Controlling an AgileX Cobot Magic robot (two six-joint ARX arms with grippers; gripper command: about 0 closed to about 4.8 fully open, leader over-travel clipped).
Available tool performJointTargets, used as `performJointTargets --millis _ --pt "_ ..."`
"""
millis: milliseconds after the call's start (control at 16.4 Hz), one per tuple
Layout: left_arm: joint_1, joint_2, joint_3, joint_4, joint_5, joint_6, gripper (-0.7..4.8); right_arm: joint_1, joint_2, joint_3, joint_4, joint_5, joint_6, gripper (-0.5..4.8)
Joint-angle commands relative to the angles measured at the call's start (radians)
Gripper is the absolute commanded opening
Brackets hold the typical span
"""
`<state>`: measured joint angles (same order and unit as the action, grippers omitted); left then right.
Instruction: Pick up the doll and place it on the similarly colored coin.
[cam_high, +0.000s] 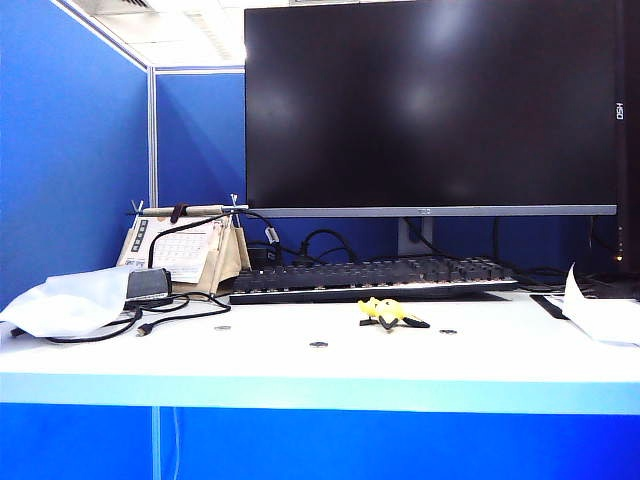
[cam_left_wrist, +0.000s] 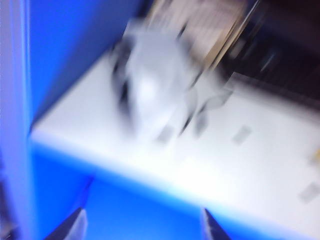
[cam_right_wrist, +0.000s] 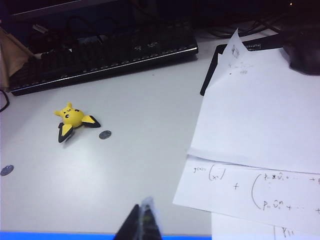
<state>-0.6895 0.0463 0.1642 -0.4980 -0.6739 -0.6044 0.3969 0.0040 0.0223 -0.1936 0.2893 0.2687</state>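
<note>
The doll (cam_high: 390, 313) is a small yellow figure with black accents, lying on the white table in front of the keyboard; the right wrist view shows the doll (cam_right_wrist: 73, 120) too. Three small coins lie near it: one coin (cam_high: 448, 331) to its right, one (cam_high: 318, 344) nearer the front edge, one (cam_high: 222, 327) further left. Their tints are too dim to tell which is coppery. A coin (cam_right_wrist: 105, 134) lies just beside the doll. My right gripper (cam_right_wrist: 142, 220) is shut and empty at the table's front edge. My left gripper (cam_left_wrist: 144, 227) is open and empty, off the front edge, in a blurred view.
A black keyboard (cam_high: 370, 277) and a large monitor (cam_high: 430, 105) stand behind the doll. Paper sheets (cam_right_wrist: 255, 125) cover the right side. A white bag (cam_high: 65, 300), cables (cam_high: 180, 312) and a desk calendar (cam_high: 190, 250) are at the left. Blue partition walls close off the left.
</note>
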Motion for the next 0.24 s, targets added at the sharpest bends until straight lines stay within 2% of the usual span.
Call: performJointTargets --millis 61,122,244 --pt "0.001 0.005 -0.075 0.03 -0.024 0.013 2.98 0.0 -0.002 -0.004 0.0 -0.001 0.0 -0.05" --pt "0.001 0.006 -0.077 0.039 -0.048 0.035 2.96 0.0 -0.002 -0.004 0.0 0.0 0.0 -0.05" --pt "0.001 0.006 -0.077 0.042 -0.163 0.029 2.95 0.0 -0.002 -0.004 0.0 0.0 0.0 -0.05"
